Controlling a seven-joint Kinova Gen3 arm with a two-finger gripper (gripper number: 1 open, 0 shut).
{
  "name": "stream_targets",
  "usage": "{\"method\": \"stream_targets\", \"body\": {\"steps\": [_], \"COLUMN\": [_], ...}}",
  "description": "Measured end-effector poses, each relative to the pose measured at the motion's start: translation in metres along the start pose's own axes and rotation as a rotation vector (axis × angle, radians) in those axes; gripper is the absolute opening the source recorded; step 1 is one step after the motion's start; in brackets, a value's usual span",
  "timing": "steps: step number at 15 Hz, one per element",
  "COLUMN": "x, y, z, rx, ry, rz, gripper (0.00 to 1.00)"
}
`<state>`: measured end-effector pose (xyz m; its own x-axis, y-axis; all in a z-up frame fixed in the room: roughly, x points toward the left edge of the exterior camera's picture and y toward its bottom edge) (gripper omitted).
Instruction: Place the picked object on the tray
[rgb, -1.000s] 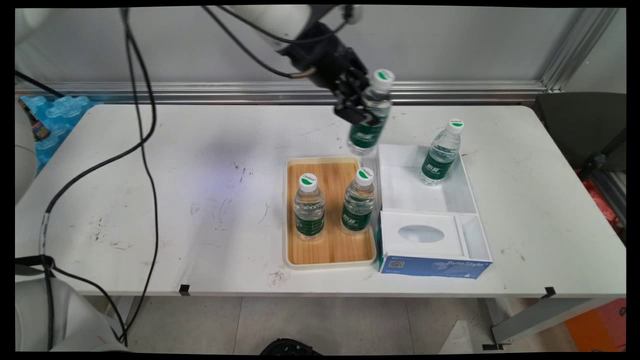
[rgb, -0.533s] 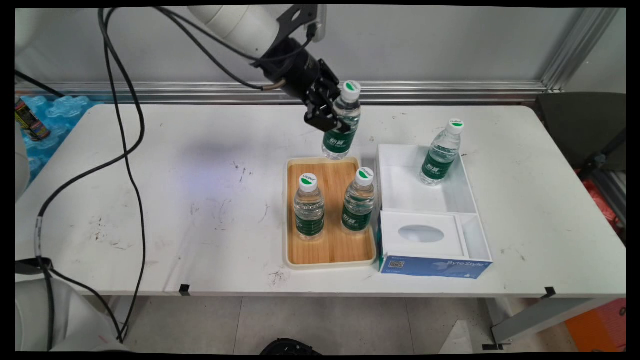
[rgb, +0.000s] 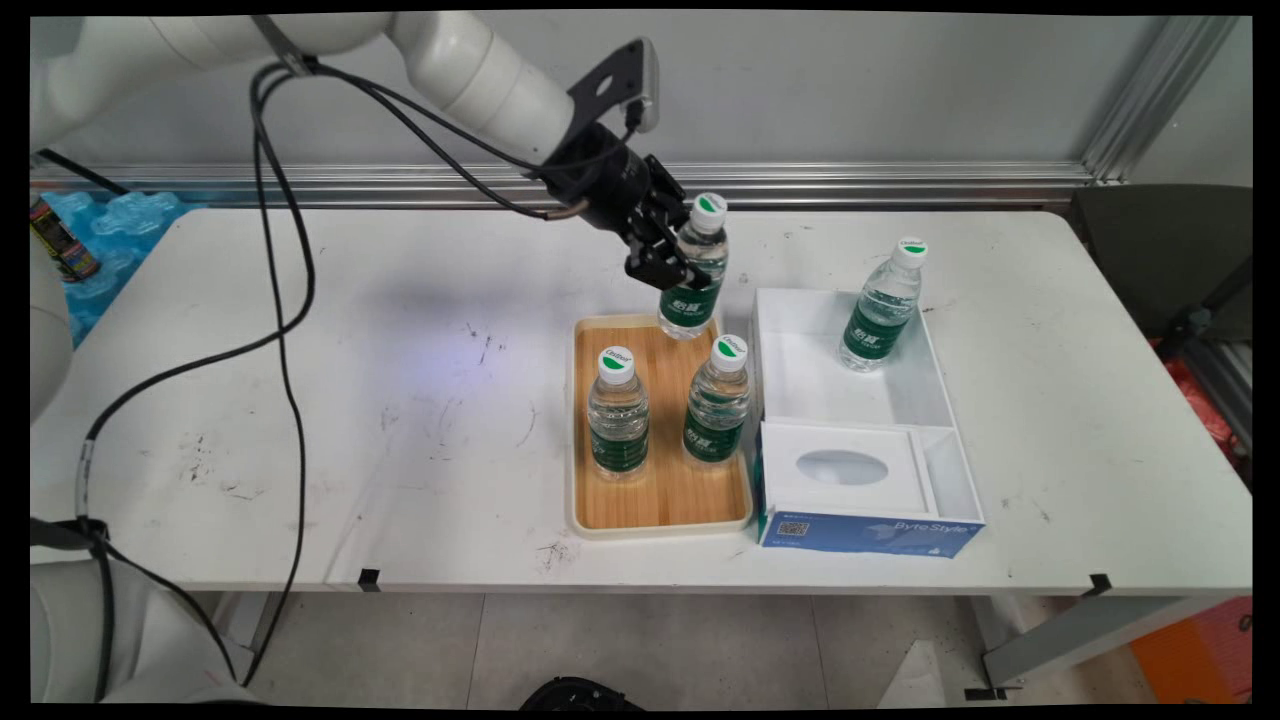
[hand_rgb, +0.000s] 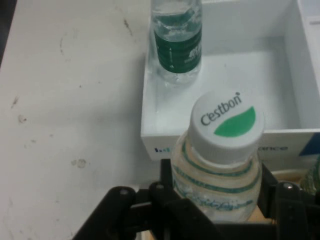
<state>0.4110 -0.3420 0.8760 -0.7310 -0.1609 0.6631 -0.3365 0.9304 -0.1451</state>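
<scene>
My gripper (rgb: 672, 268) is shut on a water bottle (rgb: 693, 270) with a green label and white cap, held a little tilted over the far end of the wooden tray (rgb: 590, 425). Two more bottles stand upright in that tray, one to the left (rgb: 618, 414) and one to the right (rgb: 718, 403). A further bottle (rgb: 881, 306) stands in the white box (rgb: 905, 395) to the right. In the hand view the held bottle (hand_rgb: 222, 155) fills the space between my fingers, its cap facing the camera, with the boxed bottle (hand_rgb: 177, 42) and white box (hand_rgb: 200, 135) beyond.
A blue-sided tissue box (rgb: 860, 495) sits in the near part of the white box. Black cables (rgb: 285, 300) hang over the table's left side. Blue packaging (rgb: 110, 235) lies off the table's far left. A dark chair (rgb: 1165, 255) stands at the right.
The gripper carried the bottle leftward from above the white box's edge, then lowered it toward the far end of the wooden tray. The other bottles have not moved.
</scene>
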Motion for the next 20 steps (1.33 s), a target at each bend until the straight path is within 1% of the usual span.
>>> {"method": "stream_targets", "body": {"steps": [5,11,20], "x": [-0.005,-0.018,-0.028], "y": [-0.003,-0.008,0.001], "z": [0.019,0.034,0.047], "rx": [0.013,0.034,0.017], "ry": [0.017,0.005,-0.009], "rz": [-0.015,-0.03,-0.045], "gripper": [0.0,0.0,0.0]}}
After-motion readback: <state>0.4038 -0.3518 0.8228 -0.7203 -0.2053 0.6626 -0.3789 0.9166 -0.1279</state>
